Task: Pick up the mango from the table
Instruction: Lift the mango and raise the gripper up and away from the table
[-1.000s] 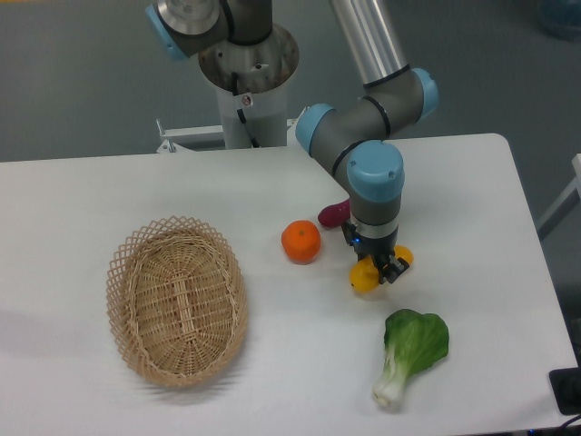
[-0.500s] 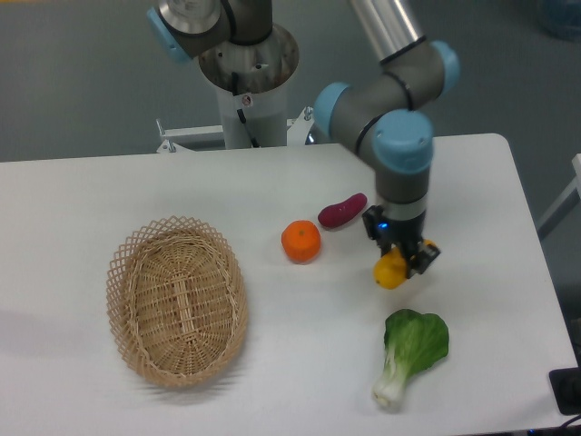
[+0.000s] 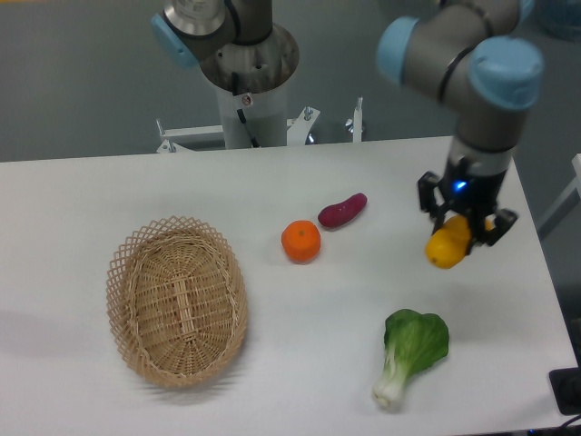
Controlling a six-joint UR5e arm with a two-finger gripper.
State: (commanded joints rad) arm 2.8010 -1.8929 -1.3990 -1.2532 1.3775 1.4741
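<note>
The mango is a yellow-orange oblong fruit held in my gripper, which is shut on it from above. It hangs clear above the white table, over the right side. Part of the mango is hidden behind the black fingers. The arm's blue-capped wrist stands above it.
A round orange and a purple sweet potato lie mid-table. A green bok choy lies at the front right. A woven wicker basket sits on the left. The robot base stands at the back.
The gripper has risen and moved right with the mango in it, from beside the orange toward the table's right edge. The other objects have not moved.
</note>
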